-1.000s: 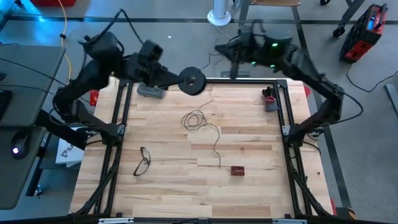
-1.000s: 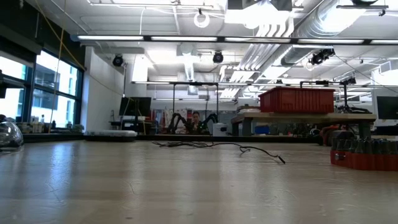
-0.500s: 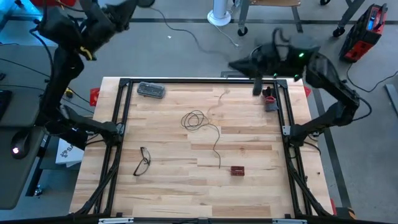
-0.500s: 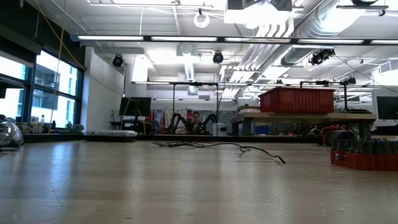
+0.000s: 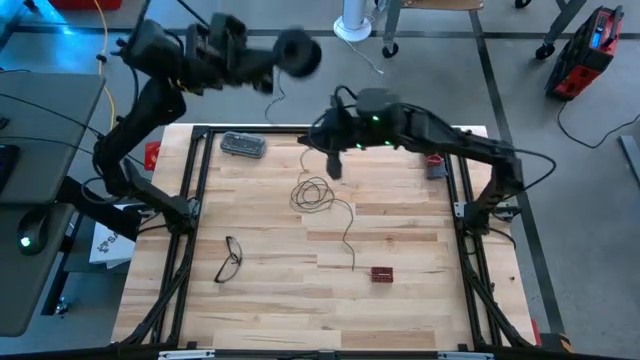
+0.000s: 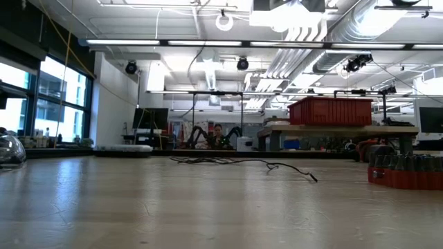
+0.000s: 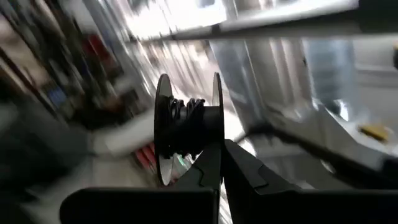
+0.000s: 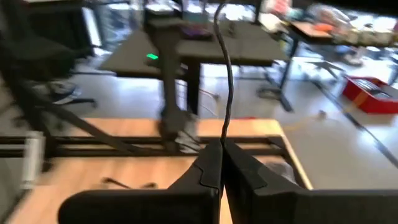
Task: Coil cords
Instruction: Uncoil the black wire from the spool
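Loose wire (image 5: 318, 193) lies looped mid-bench (image 5: 400, 300). Just beyond the loops, the right hand (image 5: 335, 168) is pinched shut on the strand. Farther off, past the bench's far edge, the left hand (image 5: 268, 62) clamps the reel (image 5: 298, 52) aloft. Winding's underway, I'd say; next, more turns with steady tension.

I work in a robotics lab: exposed ceiling ducts (image 6: 304, 41), strip lights, far workbenches (image 6: 332, 129) holding a red bin (image 6: 330, 111), tall windows (image 6: 41, 97) left.

Open tabletop (image 5: 400, 230) between eyeglasses (image 5: 231, 259), loose wire (image 5: 318, 195), red block (image 5: 381, 273)
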